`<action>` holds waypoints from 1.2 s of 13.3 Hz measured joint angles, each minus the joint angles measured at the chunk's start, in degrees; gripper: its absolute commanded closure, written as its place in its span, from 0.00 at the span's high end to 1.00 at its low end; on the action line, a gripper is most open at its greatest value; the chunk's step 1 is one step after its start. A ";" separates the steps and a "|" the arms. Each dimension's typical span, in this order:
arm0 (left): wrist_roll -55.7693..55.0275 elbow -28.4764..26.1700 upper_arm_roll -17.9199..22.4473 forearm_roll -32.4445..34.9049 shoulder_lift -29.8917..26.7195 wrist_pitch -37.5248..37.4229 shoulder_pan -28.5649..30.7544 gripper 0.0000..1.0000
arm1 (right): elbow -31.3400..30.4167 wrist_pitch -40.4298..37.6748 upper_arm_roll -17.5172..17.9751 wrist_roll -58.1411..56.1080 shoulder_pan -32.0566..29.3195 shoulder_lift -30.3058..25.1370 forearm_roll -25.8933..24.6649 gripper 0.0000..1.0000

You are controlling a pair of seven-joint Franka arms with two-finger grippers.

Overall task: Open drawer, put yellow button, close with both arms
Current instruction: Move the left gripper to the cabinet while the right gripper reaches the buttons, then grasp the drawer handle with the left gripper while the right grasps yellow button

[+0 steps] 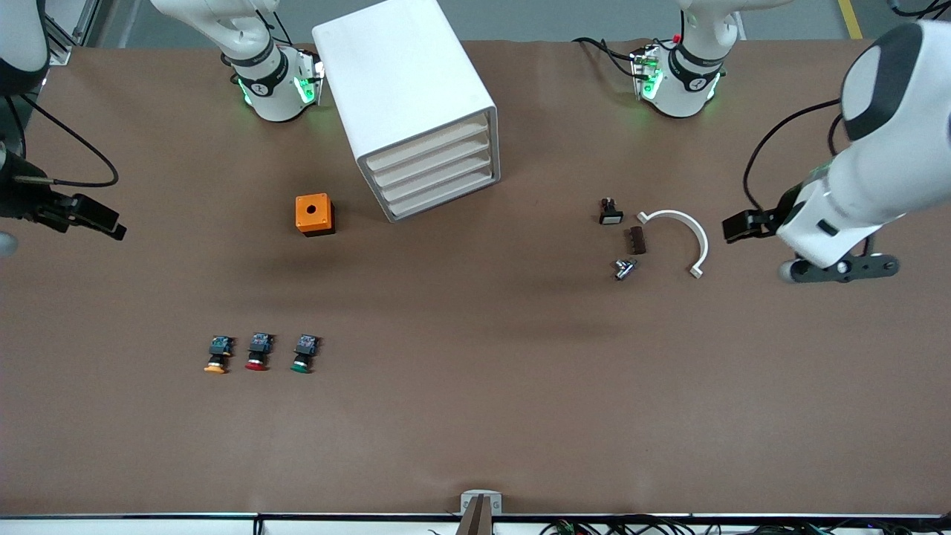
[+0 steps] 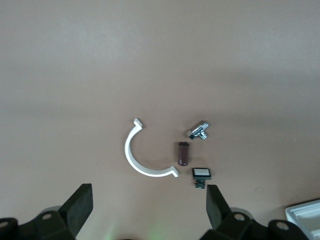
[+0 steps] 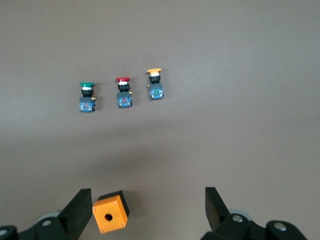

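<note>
The white cabinet (image 1: 405, 89) stands at the back middle of the table, with all four drawers shut; the top drawer (image 1: 429, 146) is closed. The yellow button (image 1: 217, 355) lies on the table toward the right arm's end, near the front camera, first in a row of three; it also shows in the right wrist view (image 3: 155, 84). My right gripper (image 1: 100, 221) is open and empty, held high over the right arm's end of the table (image 3: 147, 210). My left gripper (image 1: 743, 225) is open and empty, held high over the left arm's end (image 2: 147, 207).
A red button (image 1: 258, 353) and a green button (image 1: 304, 354) lie beside the yellow one. An orange box (image 1: 314, 215) sits beside the cabinet. A white curved clamp (image 1: 680, 234), a white-capped switch (image 1: 610, 212), a brown part (image 1: 637, 240) and a metal fitting (image 1: 624, 268) lie toward the left arm's end.
</note>
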 measured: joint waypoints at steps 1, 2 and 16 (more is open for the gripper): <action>-3.40 0.24 -0.04 -0.05 1.59 0.09 -1.07 1.00 | -1.10 2.03 0.13 0.00 0.05 0.47 0.00 1.00; -7.35 0.50 -0.07 -0.15 3.14 0.15 -2.21 1.00 | -2.12 3.63 0.28 0.00 0.10 1.12 0.00 1.00; -72.41 1.26 -0.24 -17.89 16.09 -1.81 -11.45 0.99 | -6.77 21.74 0.75 0.04 1.63 18.82 0.67 1.00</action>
